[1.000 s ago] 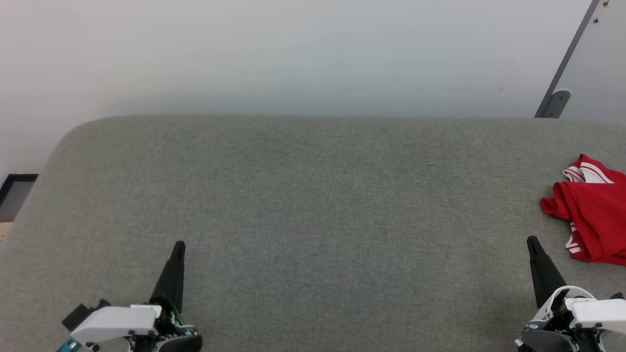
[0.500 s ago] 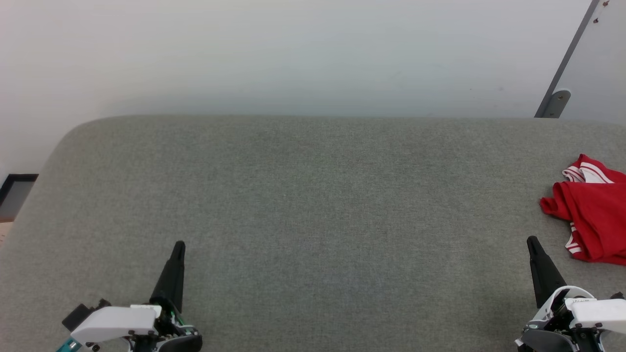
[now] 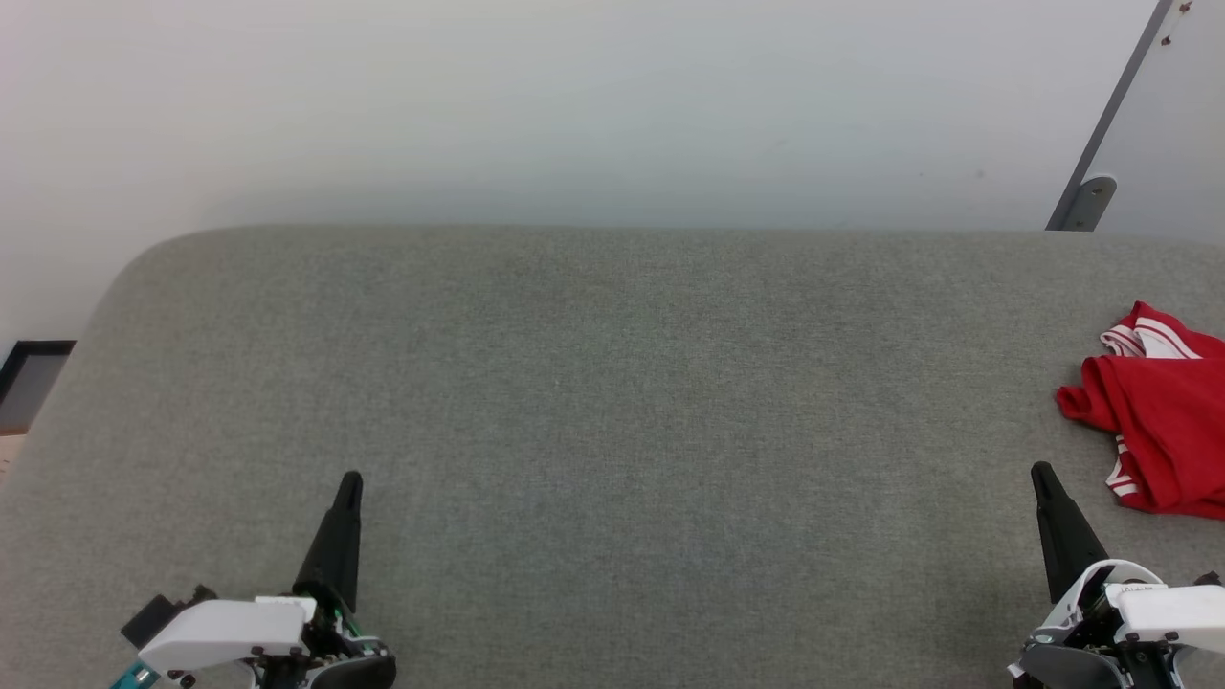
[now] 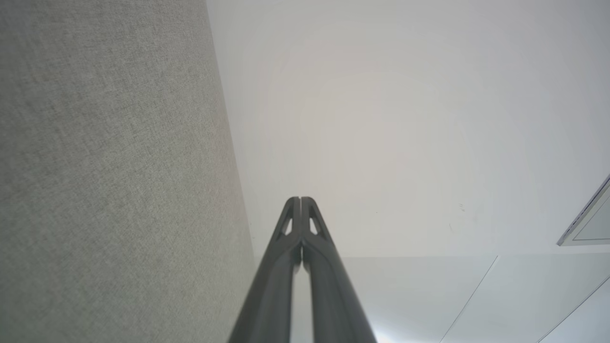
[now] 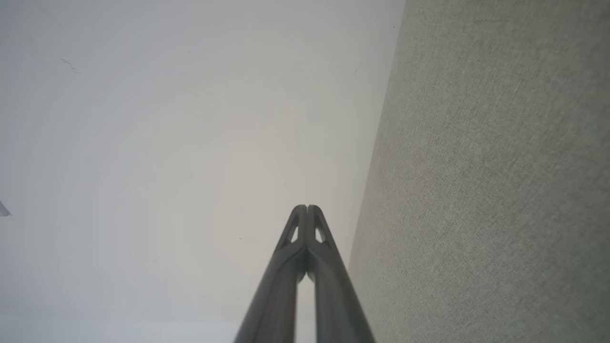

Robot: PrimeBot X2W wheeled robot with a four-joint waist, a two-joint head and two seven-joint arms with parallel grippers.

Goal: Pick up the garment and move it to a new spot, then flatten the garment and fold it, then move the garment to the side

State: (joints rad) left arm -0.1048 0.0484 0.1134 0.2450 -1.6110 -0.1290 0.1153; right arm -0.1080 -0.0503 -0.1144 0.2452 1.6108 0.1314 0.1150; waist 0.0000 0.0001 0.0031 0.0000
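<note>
1. The garment (image 3: 1153, 421), a crumpled red shirt with white striped trim, lies at the grey fabric surface's (image 3: 612, 383) right edge.
2. The left gripper (image 3: 350, 478) hangs over the surface's near left, fingers pressed together, empty.
3. The right gripper (image 3: 1039, 471), likewise closed and empty, hangs over the surface's near right, near the garment, not touching.

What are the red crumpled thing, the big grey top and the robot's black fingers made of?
The red garment looks like soft matte cloth: it slumps in folds, with white striped trim. The grey surface seems fabric-covered: a fine speckled weave, no shine. The left gripper and right gripper have dark matte fingers, probably moulded plastic or rubber, with cut-out holes.
</note>
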